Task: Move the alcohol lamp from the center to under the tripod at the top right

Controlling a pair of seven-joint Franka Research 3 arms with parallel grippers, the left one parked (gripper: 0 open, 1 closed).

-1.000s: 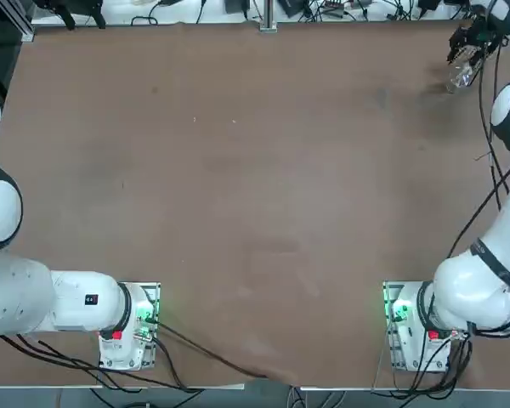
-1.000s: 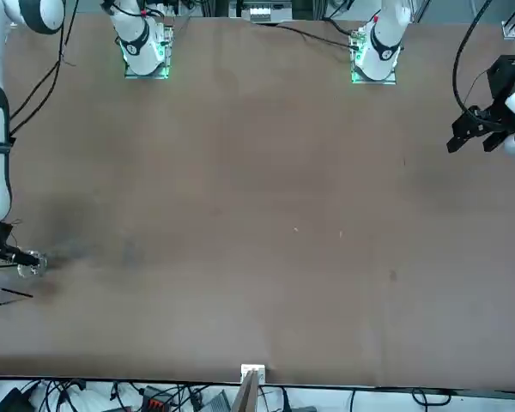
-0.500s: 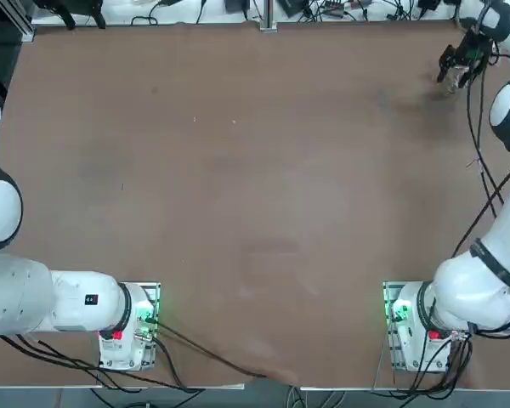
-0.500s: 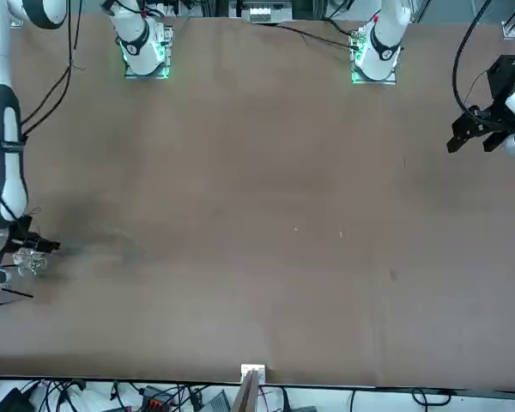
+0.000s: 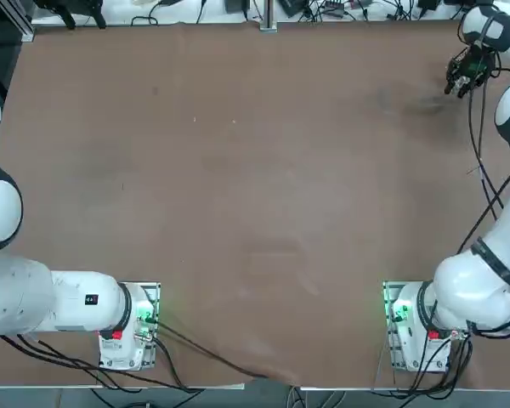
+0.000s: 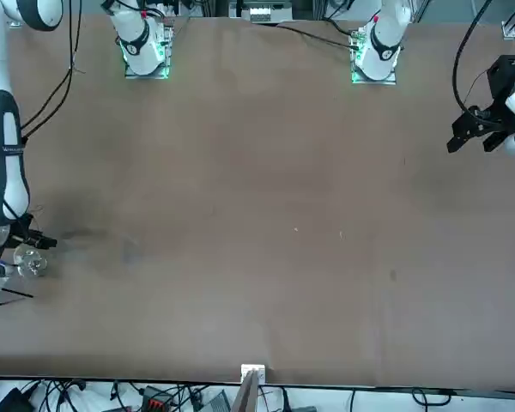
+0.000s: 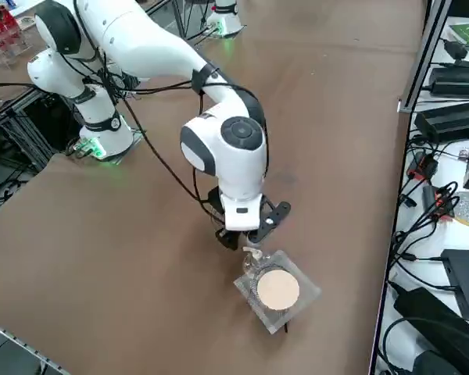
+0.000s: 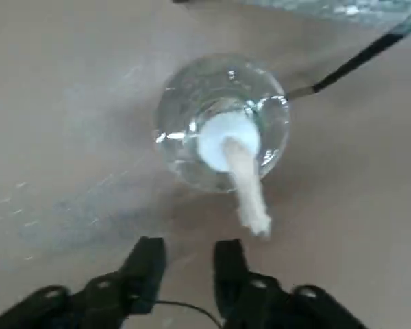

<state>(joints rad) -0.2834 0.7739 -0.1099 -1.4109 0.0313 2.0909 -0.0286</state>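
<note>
Black fingers of the right gripper (image 8: 190,274) stand apart with nothing between them. Beyond their tips sits the glass alcohol lamp (image 8: 222,123), its wick leaning back toward the gap, beside a dark leg of the tripod (image 7: 278,291). Any nudge further in would probably go straight out past those fingertips, toward the stand.

Even, fairly bright light here; a soft shadow lies beside the clear round glass lamp with a white cap (image 8: 222,130), bright glints ring its glass, and the close wrist view looks soft and blurred.
</note>
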